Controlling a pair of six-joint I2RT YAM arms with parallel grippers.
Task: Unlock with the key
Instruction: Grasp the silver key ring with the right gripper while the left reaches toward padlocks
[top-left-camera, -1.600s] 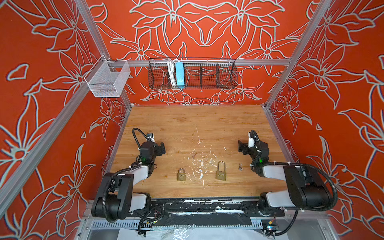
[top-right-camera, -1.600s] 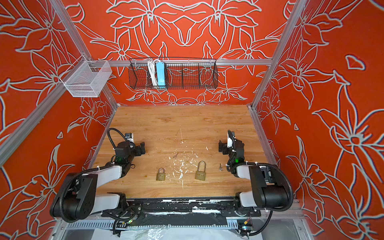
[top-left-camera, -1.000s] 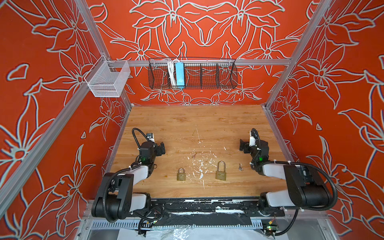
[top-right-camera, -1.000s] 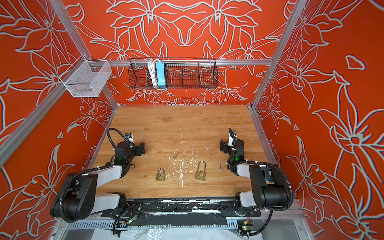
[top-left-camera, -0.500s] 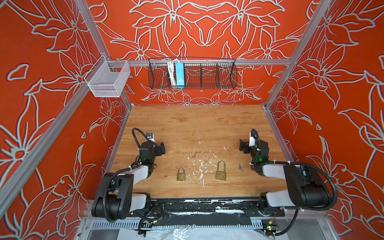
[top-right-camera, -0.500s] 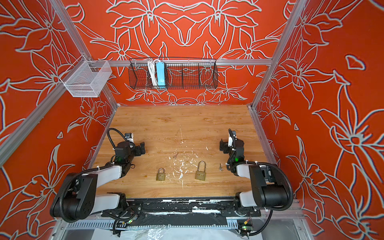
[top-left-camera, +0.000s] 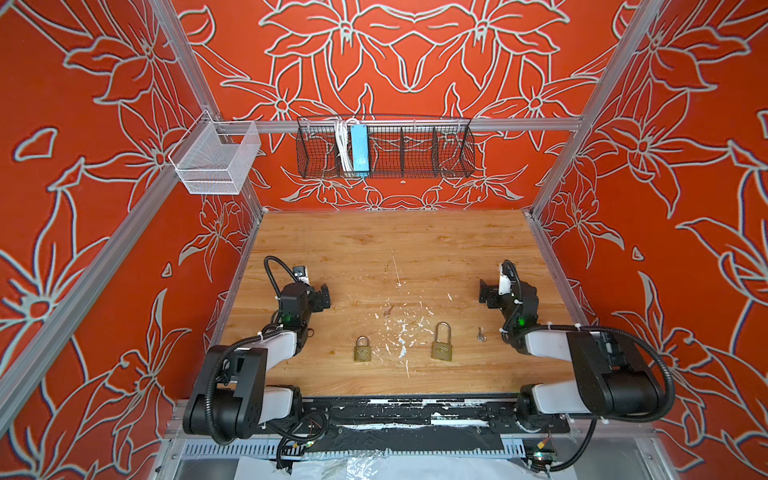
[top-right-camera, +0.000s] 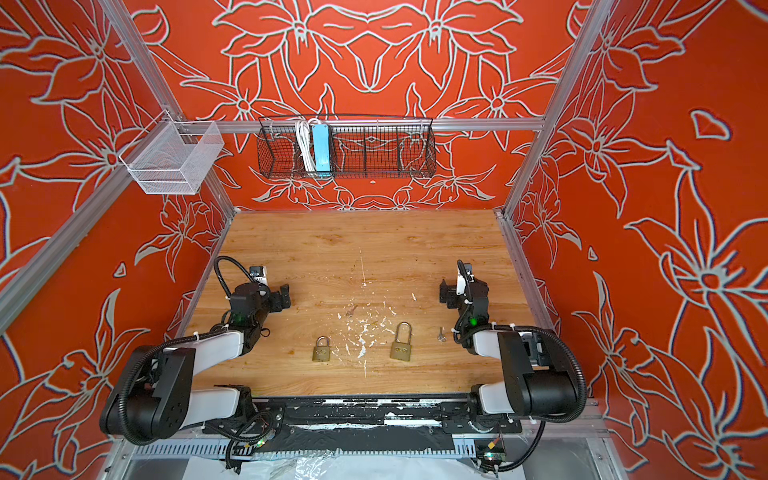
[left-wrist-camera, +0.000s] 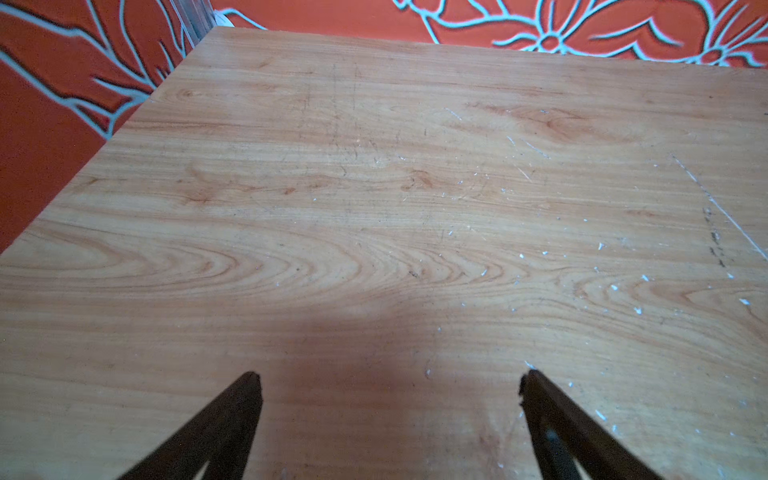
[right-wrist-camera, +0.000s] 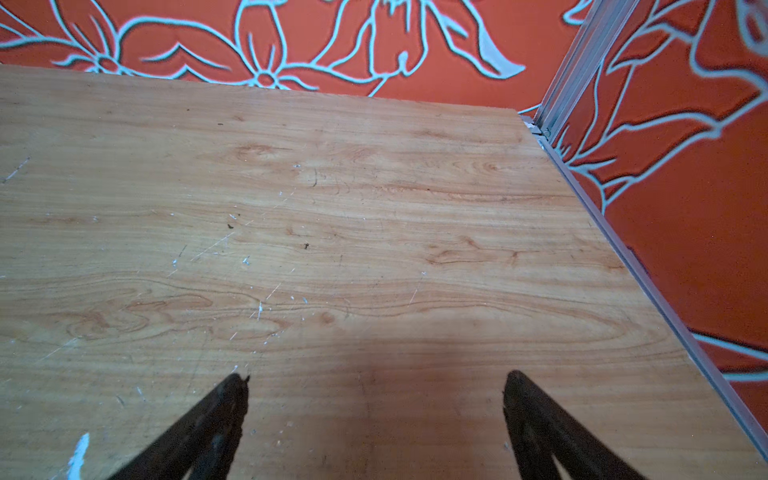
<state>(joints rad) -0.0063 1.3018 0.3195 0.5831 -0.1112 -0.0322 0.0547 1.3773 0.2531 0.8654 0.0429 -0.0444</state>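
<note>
Two brass padlocks lie flat near the table's front: a small one (top-left-camera: 363, 350) (top-right-camera: 321, 350) and a long-shackled one (top-left-camera: 441, 345) (top-right-camera: 400, 345). A small silver key (top-left-camera: 481, 334) (top-right-camera: 441, 334) lies just right of the long-shackled padlock, close to the right arm's forearm. My left gripper (top-left-camera: 323, 296) (top-right-camera: 285, 296) (left-wrist-camera: 388, 378) hovers open over bare wood, behind and left of the small padlock. My right gripper (top-left-camera: 484, 293) (top-right-camera: 444, 293) (right-wrist-camera: 374, 378) is open too, behind the key. Neither wrist view shows a padlock or the key.
A small brownish key-shaped thing (top-right-camera: 351, 311) lies among white scuffs mid-table. A black wire basket (top-left-camera: 384, 145) and a white mesh bin (top-left-camera: 216, 160) hang on the walls above the table. Red walls and aluminium rails (right-wrist-camera: 582, 183) close in the sides.
The right gripper shifted very slightly at the start; since then both arms hold still. Padlocks and key have not moved.
</note>
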